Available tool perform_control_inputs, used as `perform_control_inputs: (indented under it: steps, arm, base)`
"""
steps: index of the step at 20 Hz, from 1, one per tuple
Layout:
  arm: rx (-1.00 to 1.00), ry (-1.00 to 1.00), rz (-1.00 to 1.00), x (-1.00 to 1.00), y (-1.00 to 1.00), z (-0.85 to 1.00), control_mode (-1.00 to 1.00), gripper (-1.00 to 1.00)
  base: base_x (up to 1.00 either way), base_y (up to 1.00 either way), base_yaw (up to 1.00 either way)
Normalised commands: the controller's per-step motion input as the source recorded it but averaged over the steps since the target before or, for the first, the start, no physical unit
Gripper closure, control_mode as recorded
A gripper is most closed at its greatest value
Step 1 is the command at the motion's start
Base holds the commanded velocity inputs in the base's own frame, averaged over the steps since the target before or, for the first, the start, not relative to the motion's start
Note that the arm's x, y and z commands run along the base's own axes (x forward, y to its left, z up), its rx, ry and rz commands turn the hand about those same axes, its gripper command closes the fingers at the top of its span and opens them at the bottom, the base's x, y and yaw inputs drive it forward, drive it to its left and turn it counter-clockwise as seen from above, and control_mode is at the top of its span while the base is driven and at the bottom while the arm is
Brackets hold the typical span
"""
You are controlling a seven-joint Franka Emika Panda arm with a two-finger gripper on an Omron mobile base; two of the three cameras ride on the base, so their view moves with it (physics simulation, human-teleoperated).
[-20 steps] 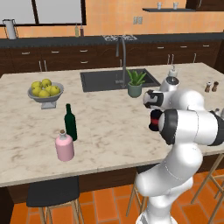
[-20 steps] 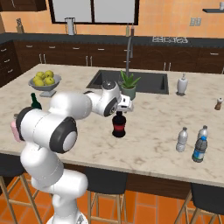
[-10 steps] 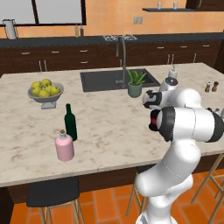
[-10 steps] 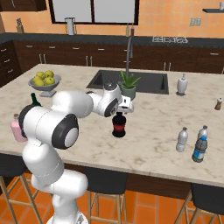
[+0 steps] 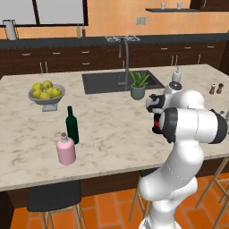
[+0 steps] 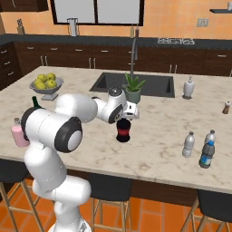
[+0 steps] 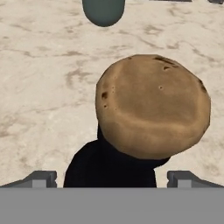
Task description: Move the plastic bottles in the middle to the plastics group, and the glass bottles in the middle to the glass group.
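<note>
While the fingers (image 7: 112, 178) stand spread above it, black bottle (image 6: 123, 130), red label, writing unreadable, cork stopper (image 7: 153, 105)

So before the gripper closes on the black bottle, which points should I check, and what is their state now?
1. Gripper open: ok, the fingertips stand wide apart.
2. Gripper above the black bottle: ok, its cork sits between the fingertips.
3. Black bottle upright on the counter: ok.
4. Fingers low enough to clamp the neck: cannot tell.
5. Plant pot clear of the gripper: ok, it stands behind.
6. Free spot beside the green bottle and pink bottle: ok.
</note>
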Motion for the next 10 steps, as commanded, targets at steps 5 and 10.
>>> perform_control_inputs:
  steps: [5, 10]
  arm:
    - [0.0, 0.0, 0.0, 0.0, 0.0, 0.0, -1.0, 1.0]
    - [0.0, 0.0, 0.0, 0.0, 0.0, 0.0, -1.0, 1.0]
  base:
    - [0.0, 0.0, 0.0]
    - [0.0, 0.0, 0.0]
